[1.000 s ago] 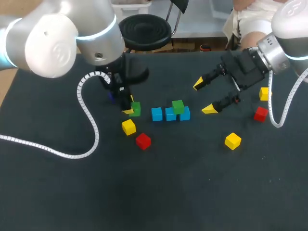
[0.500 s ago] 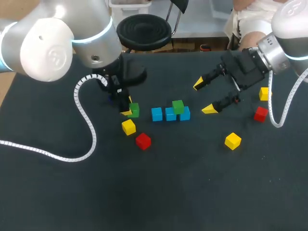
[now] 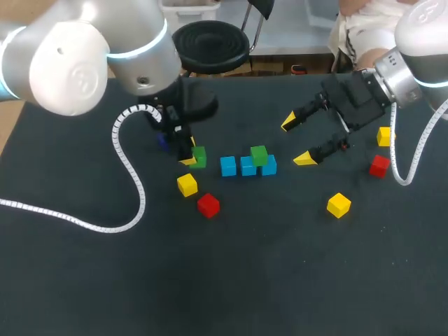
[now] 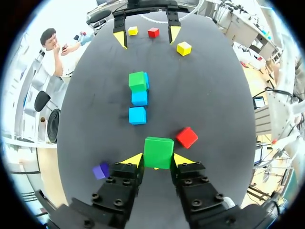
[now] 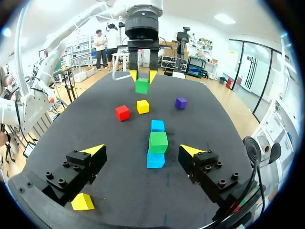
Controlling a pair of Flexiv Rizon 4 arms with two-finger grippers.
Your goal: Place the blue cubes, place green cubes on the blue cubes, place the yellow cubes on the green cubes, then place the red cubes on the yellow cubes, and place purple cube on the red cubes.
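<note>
The green cube (image 4: 158, 152) was gripped between the left jaws, just beside a red cube (image 4: 187, 137). A purple cube (image 4: 100, 171) near them was shown clearly only in the two wrist views. The right jaws were spread wide, with nothing in them, near the row of blue cubes (image 3: 247, 166), on which a second green cube (image 3: 259, 155) was set. The surface (image 3: 280, 280) was dark.

Left claw (image 4: 155, 161) clamps green cube (image 4: 158, 150); right claw (image 3: 296, 141) fingers spread wide apart.
</note>
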